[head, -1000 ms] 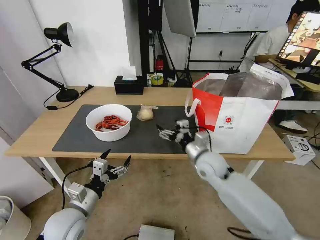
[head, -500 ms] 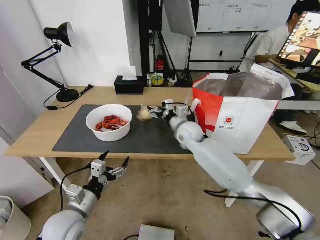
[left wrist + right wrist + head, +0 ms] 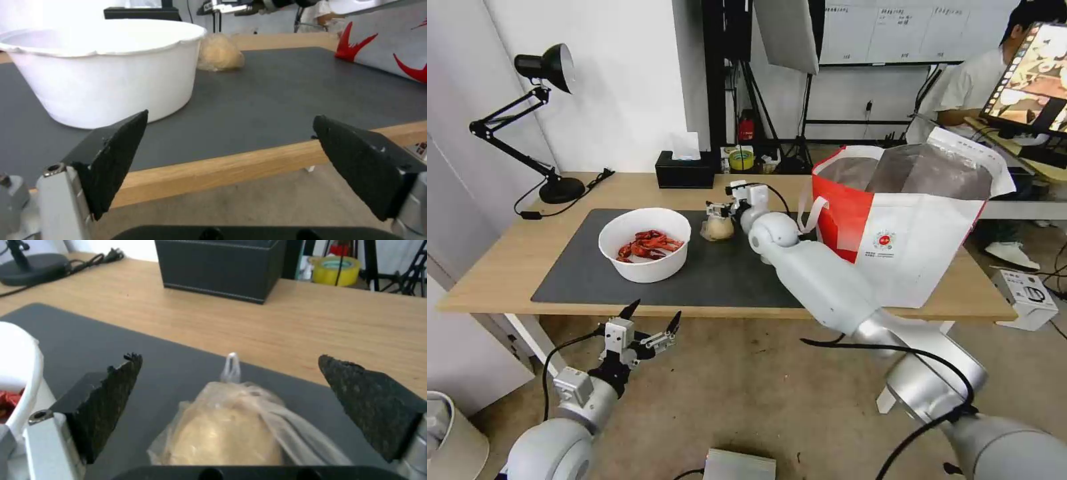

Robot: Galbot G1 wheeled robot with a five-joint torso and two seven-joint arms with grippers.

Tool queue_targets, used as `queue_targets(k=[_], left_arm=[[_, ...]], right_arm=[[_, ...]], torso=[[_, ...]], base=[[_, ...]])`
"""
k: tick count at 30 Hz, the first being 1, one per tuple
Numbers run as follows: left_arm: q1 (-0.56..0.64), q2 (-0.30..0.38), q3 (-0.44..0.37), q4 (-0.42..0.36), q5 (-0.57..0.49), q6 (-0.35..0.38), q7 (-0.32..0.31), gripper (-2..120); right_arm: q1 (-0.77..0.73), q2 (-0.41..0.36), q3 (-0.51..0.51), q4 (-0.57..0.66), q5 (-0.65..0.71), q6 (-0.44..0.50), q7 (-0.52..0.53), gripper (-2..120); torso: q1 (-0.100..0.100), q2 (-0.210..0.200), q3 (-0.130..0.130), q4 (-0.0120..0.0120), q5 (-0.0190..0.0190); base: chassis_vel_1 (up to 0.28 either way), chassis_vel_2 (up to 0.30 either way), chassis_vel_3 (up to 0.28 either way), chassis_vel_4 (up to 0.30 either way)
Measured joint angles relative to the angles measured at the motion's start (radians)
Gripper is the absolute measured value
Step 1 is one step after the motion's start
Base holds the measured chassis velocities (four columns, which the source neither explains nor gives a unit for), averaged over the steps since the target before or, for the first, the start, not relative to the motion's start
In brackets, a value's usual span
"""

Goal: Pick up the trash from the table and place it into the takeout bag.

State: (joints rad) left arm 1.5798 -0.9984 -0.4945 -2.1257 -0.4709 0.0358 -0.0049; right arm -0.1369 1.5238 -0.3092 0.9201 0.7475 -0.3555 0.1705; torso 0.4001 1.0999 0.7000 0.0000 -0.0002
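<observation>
Below the near edge of the table [image 3: 520, 267], the left gripper [image 3: 650, 320] waits with its fingers spread wide and nothing between them. Farther in on the dark mat [image 3: 720, 267], the white bowl of crayfish shells [image 3: 645, 243] sits to the left of the knotted bag [image 3: 719, 227], and the takeout bag [image 3: 907, 220] stands open to its right. The right gripper [image 3: 231, 403] hangs directly over the knotted bag, jaws apart, one finger to each side of it. The film looks thin, slack and slippery, and the beige lump inside seems soft and light. Pinching the lump's sides should hold better than the small knot tail. Beyond the knotted bag stands the black tissue box [image 3: 218, 268].
</observation>
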Motion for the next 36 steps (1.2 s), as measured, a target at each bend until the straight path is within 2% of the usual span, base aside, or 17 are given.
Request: queue_targets(k=[9, 36], left_arm=[[-0.001, -0.008, -0.003, 0.005, -0.001, -0.005, 0.002, 100], [0.009, -0.013, -0.013, -0.010, 0.000, -0.007, 0.003, 100]], right_arm=[[0.014, 0.052, -0.001, -0.101, -0.043, -0.036, -0.003, 100], [-0.018, 0.047, -0.010, -0.085, -0.042, -0.103, -0.009, 100]], torso=[[0.000, 0.000, 0.000, 0.0000, 0.0001], [0.000, 0.000, 0.000, 0.0000, 0.0002]], base=[[0.000, 0.000, 0.000, 0.000], [0.000, 0.000, 0.000, 0.000]])
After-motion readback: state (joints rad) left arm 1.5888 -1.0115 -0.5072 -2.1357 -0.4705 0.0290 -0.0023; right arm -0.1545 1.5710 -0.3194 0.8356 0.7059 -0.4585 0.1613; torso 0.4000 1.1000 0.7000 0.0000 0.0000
